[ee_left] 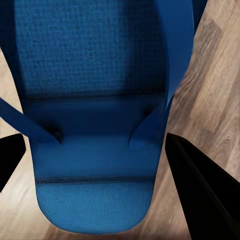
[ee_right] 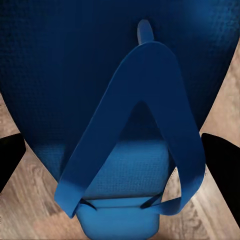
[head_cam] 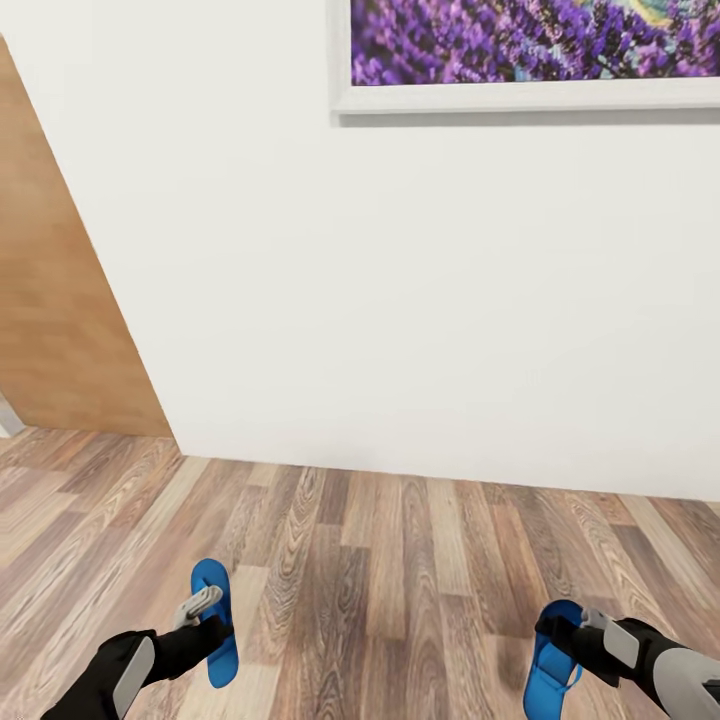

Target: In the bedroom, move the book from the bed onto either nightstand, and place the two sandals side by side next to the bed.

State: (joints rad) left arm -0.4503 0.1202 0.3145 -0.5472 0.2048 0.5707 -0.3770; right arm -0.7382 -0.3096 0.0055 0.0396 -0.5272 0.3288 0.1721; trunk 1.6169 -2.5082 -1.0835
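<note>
A blue sandal (head_cam: 215,620) in each hand

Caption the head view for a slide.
Each gripper, left and right, holds a blue sandal above plank floor, facing a white wall.

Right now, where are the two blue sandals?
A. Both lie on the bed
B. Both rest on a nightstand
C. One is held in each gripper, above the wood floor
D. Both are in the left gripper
C: the left gripper holds one sandal and the right gripper holds the other sandal, over the wood floor.

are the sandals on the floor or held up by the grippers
Held up: the left gripper grips one sandal, the right gripper the other sandal.
</note>
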